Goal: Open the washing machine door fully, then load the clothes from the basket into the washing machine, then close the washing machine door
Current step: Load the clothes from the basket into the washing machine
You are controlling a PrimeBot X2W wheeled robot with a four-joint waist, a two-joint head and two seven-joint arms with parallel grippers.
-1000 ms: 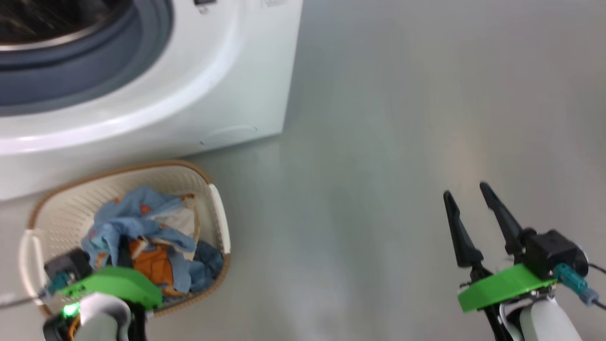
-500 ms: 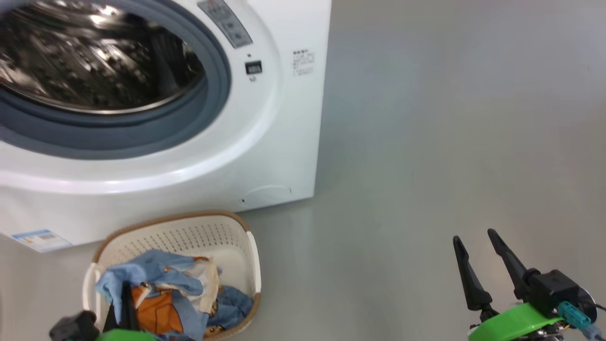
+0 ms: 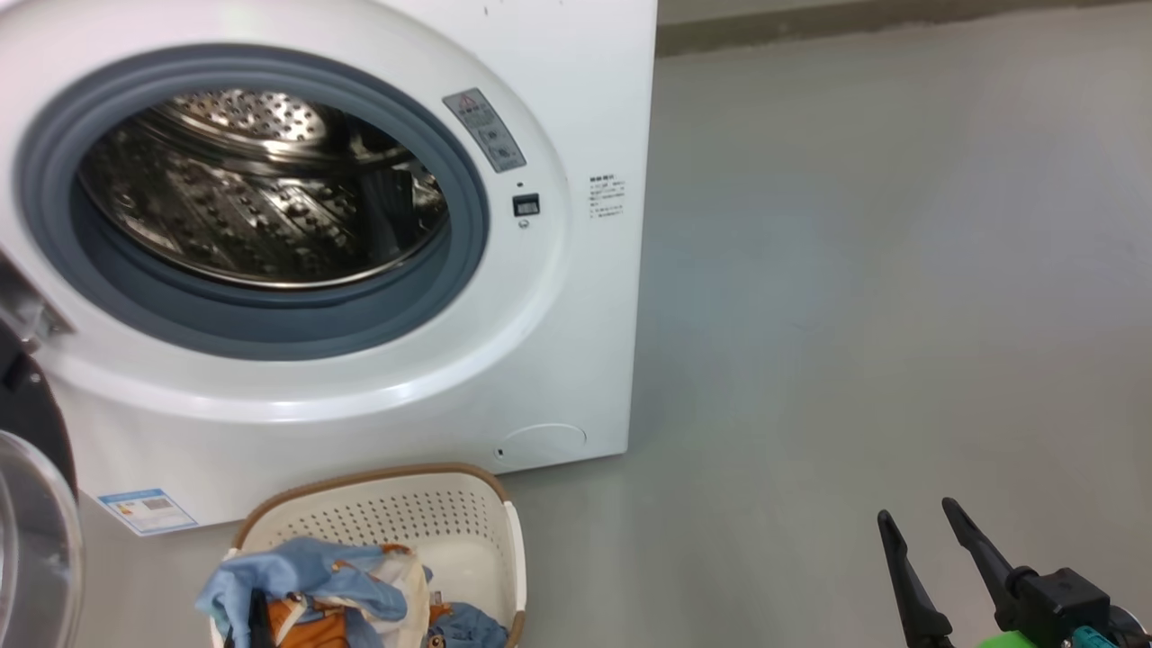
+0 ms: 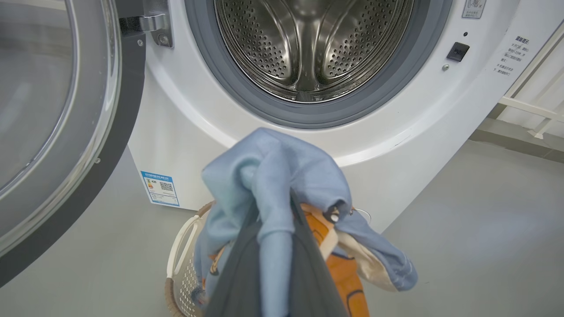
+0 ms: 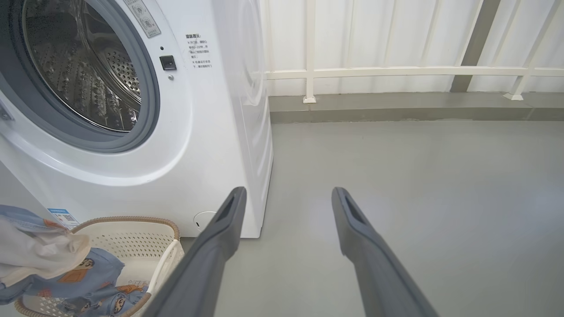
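At 6 o'clock below the drum (image 4: 308, 44) opening, the left gripper (image 4: 275, 203) is clamped on a bunch of the clothes (image 4: 273, 167). The bunch hangs over the basket (image 4: 178, 246), lower folds reaching into it. Basket sits on the floor (image 3: 855, 315), just in front of the washing machine (image 3: 576, 360). Washing machine door (image 4: 128, 110) stands swung wide at 9 o'clock. Right gripper (image 5: 286, 193), at 4 o'clock in head view: fingers spread apart, holding nothing.

Soft, even daylight lights all views brightly, and focus is sharp. The steel drum (image 3: 261, 207) glints at ten o'clock in the head view; the grey floor (image 3: 855, 270) shows a pale sheen and faint shadow.
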